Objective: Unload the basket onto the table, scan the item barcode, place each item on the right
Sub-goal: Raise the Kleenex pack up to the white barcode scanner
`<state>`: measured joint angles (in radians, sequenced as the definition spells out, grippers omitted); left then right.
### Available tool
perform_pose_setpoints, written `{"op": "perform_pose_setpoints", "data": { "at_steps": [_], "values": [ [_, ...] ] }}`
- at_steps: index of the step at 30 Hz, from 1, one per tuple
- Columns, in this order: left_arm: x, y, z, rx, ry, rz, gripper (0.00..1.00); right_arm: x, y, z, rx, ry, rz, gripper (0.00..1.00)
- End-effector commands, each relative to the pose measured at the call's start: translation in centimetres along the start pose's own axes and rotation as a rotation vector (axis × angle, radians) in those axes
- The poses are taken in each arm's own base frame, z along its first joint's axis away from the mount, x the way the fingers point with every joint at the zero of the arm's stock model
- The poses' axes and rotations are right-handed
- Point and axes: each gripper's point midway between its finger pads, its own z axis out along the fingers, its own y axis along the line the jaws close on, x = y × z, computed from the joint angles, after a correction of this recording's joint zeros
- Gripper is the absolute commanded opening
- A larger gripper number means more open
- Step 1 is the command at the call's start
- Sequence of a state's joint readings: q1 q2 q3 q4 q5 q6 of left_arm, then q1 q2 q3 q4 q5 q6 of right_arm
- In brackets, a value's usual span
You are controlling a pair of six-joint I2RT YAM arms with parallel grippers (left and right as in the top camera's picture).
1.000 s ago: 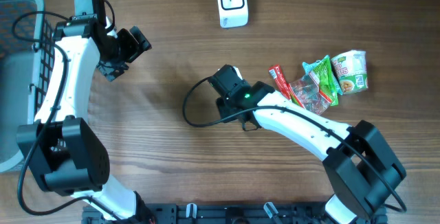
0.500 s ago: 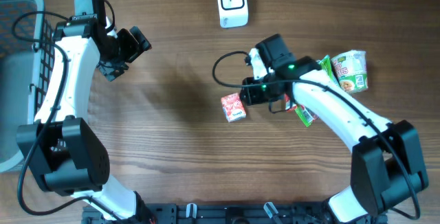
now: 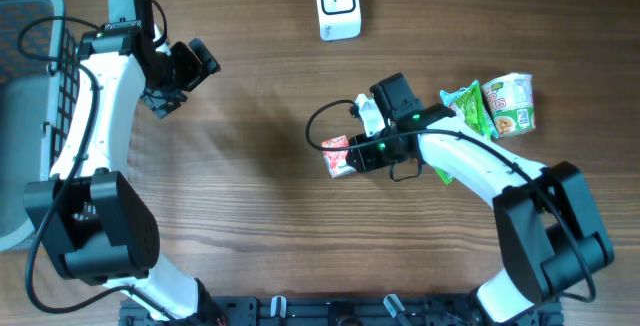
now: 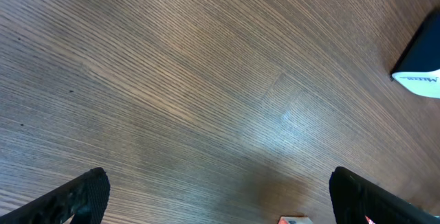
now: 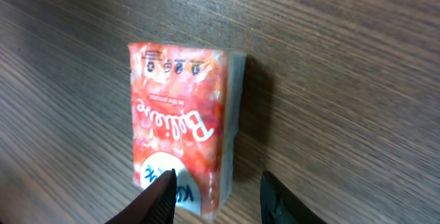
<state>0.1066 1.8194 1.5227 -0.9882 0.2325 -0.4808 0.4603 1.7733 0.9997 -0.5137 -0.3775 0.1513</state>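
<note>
The item is a red-orange tissue pack (image 3: pixel 336 156) lying flat on the wooden table, seen close up in the right wrist view (image 5: pixel 180 121). My right gripper (image 3: pixel 352 152) is low at the pack's near end, jaws partly apart. In that view the right gripper (image 5: pixel 216 177) has its left finger over the pack's printed face, while its right finger stands clear of the pack's edge. The white scanner (image 3: pixel 337 4) stands at the far middle, with its edge also showing in the left wrist view (image 4: pixel 419 66). My left gripper (image 3: pixel 185 71) hangs wide open over bare wood (image 4: pixel 223 203).
A green snack bag (image 3: pixel 468 111) and a cup of noodles (image 3: pixel 510 101) lie at the right. Another green packet (image 3: pixel 442 172) shows under my right arm. A grey wire basket (image 3: pixel 20 116) stands at the left edge. My right arm's black cable (image 3: pixel 312 131) loops beside the pack.
The pack, hidden under my right gripper a second ago, now lies in view. The right gripper swung right, then came back left to the pack's end. The left arm is still.
</note>
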Motion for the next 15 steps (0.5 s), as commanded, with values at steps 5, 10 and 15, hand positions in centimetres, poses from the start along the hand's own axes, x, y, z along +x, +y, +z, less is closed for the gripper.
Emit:
{"op": "perform_pose_setpoints", "data": {
  "at_steps": [5,10,15],
  "values": [
    [-0.4,-0.3,-1.0,0.01,-0.028,0.007,1.0,0.2,0.6,1.9,-0.037,0.015,-0.036,0.27],
    [-0.4,-0.3,-1.0,0.01,-0.028,0.007,1.0,0.5,0.2,2.2,-0.014,0.026,-0.035,0.25],
    [-0.4,-0.3,-1.0,0.01,-0.028,0.007,1.0,-1.8,0.9,-0.1,-0.021,-0.042,-0.048,0.04]
  ]
}}
